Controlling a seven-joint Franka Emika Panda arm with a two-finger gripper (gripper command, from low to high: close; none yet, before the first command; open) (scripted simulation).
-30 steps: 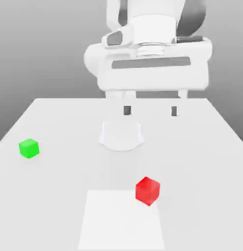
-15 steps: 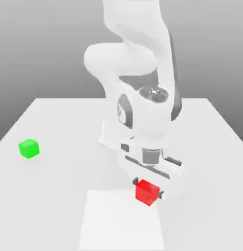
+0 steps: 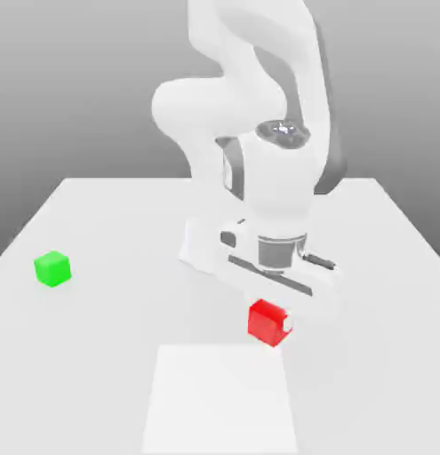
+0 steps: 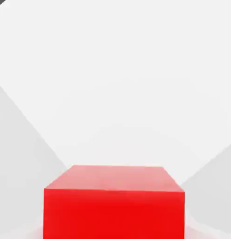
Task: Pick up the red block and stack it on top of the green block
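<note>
My gripper (image 3: 269, 313) pinching the red block (image 3: 268, 322) between its fingers, green block (image 3: 52, 268) well apart, table (image 3: 99, 373) beneath

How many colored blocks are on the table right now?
1: the red block is lifted off the table, in the claw; the green block sits alone toward the exterior view's left. The arm may hide others.

one red block (image 3: 268, 321), one green block (image 3: 52, 267)
</note>
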